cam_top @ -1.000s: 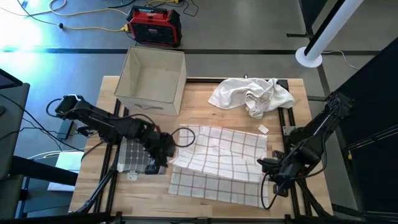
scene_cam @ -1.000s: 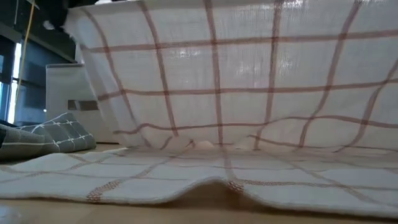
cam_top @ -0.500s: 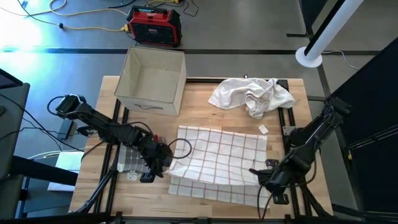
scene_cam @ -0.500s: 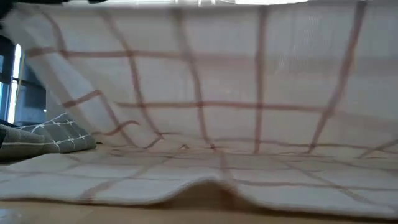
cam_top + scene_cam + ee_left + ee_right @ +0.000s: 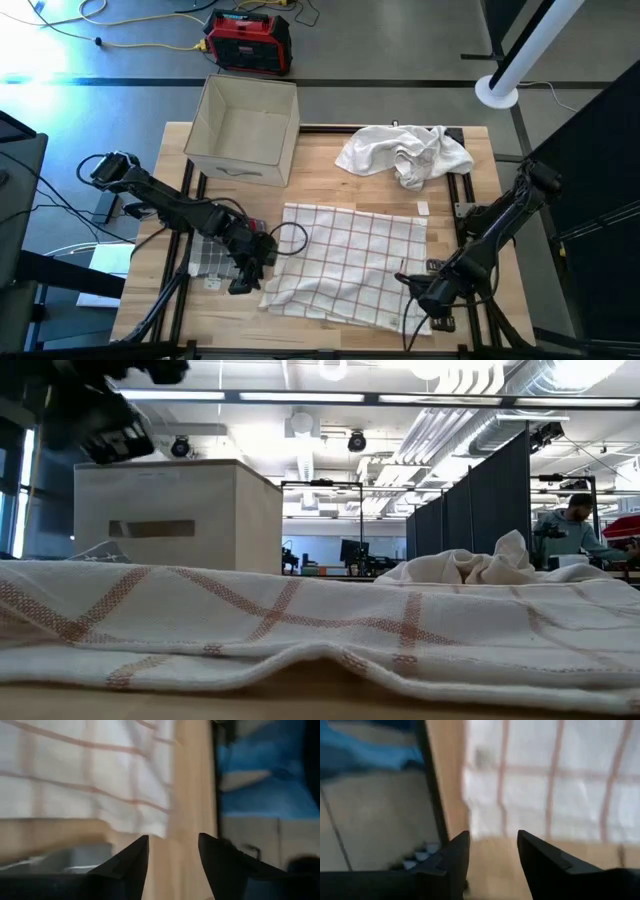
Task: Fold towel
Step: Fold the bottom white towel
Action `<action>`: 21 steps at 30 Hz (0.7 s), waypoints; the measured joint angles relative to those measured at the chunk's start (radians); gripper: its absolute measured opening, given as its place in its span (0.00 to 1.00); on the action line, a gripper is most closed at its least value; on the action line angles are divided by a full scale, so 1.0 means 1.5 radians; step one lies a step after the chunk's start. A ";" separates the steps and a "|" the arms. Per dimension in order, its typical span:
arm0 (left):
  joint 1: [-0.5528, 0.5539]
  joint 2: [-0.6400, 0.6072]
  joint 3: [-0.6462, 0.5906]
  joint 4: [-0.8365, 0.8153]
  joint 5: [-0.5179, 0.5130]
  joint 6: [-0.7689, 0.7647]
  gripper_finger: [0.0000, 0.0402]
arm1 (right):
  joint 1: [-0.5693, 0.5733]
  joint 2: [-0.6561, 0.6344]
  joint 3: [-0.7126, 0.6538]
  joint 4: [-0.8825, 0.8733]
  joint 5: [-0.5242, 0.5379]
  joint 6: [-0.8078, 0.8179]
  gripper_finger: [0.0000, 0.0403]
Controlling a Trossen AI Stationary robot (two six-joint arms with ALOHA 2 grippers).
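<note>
The white towel (image 5: 345, 262) with red checks lies folded on the wooden table, its upper layer resting on the lower one; in the low view the towel (image 5: 320, 630) lies flat and low. My left gripper (image 5: 255, 272) stands open just off the towel's near left corner, and in its wrist view my left gripper (image 5: 172, 852) has bare wood between the fingers and the towel (image 5: 85, 785) ahead. My right gripper (image 5: 420, 293) stands open at the near right corner; my right gripper (image 5: 492, 850) is empty too, with the towel (image 5: 545, 785) beyond it.
A crumpled white cloth (image 5: 405, 150) lies at the far right of the table. A beige box (image 5: 245, 125) stands at the far left. A folded grey checked cloth (image 5: 212, 255) lies under my left arm. A small white tag (image 5: 424, 209) lies by the towel's far right corner.
Both grippers have moved toward the table's near edge and down. The towel's far half, which hung lifted like a curtain, has been carried over the near half and now lies flat on it, folded over.
</note>
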 joint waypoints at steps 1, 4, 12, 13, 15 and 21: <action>0.004 0.000 0.000 0.000 -0.024 0.000 0.41 | 0.000 0.000 0.000 0.015 0.015 0.011 0.37; 0.011 0.000 0.000 -0.001 -0.066 0.026 0.41 | 0.008 0.017 0.000 0.054 0.049 0.050 0.35; 0.036 0.000 0.000 -0.003 -0.102 0.076 0.38 | 0.022 0.115 0.000 0.138 0.022 0.217 0.34; 0.041 0.000 0.000 -0.004 -0.102 0.076 0.38 | 0.017 0.125 0.000 0.138 0.009 0.263 0.34; 0.048 0.000 0.001 -0.011 -0.101 0.071 0.38 | 0.007 0.142 0.000 0.133 -0.022 0.369 0.34; 0.075 0.000 0.001 -0.110 -0.118 0.086 0.38 | 0.003 0.168 0.000 0.186 -0.043 0.714 0.34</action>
